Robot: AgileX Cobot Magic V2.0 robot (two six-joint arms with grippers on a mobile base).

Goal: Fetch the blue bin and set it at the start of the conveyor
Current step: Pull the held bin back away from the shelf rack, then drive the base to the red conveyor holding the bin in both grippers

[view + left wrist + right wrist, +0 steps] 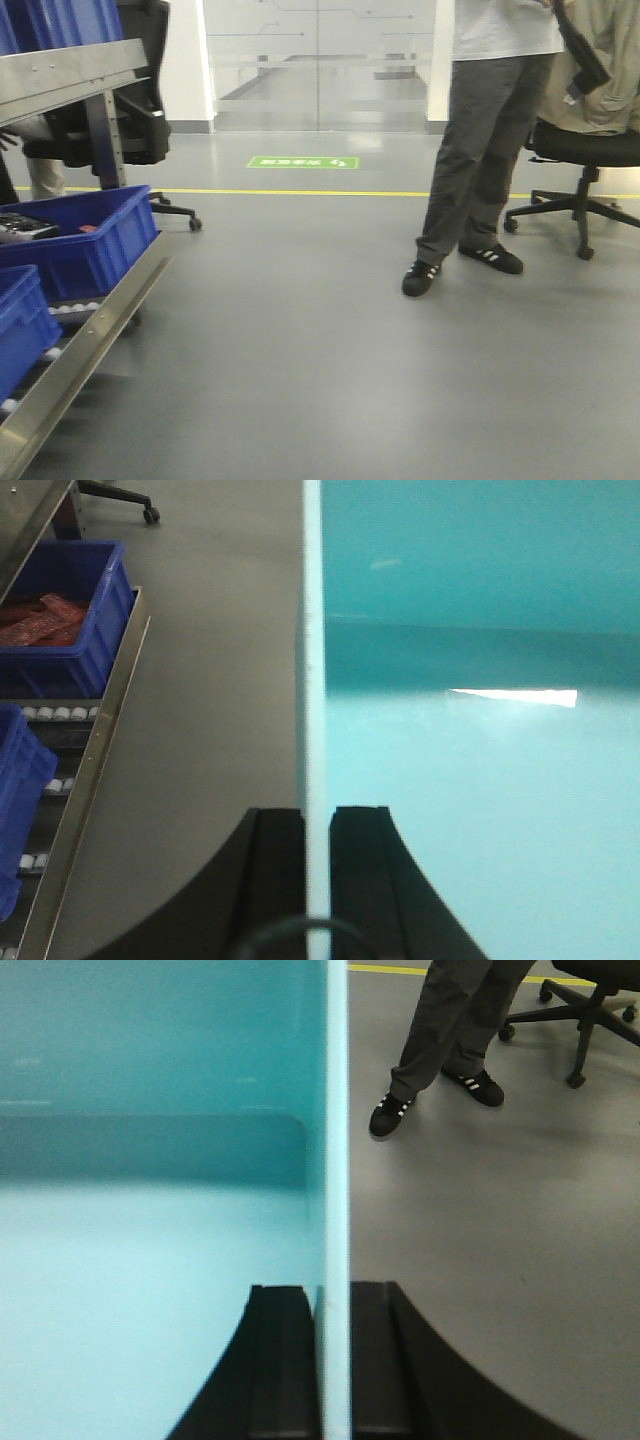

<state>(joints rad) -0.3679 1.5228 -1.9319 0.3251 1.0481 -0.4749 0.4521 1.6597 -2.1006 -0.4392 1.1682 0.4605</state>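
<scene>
Blue bin [480, 770]: held off floor [300, 360], side walls clenched by left pincer [317, 825] & right pincer [335, 1300]. Conveyor start: not in view. Risk: slip from thin smooth walls w/ uneven arm motion; bystander [480, 150] nearby.

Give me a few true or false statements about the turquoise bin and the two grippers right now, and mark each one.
1. The left gripper has its jaws shut on a wall of the blue bin. True.
2. The blue bin holds red parts. False: what shows of its inside is bare; the red parts lie in a dark blue crate on the rack.
3. The right gripper hangs open, clear of the bin. False: its jaws are shut on the opposite wall.
4. A person stands beyond the bin's right side. True.
</scene>
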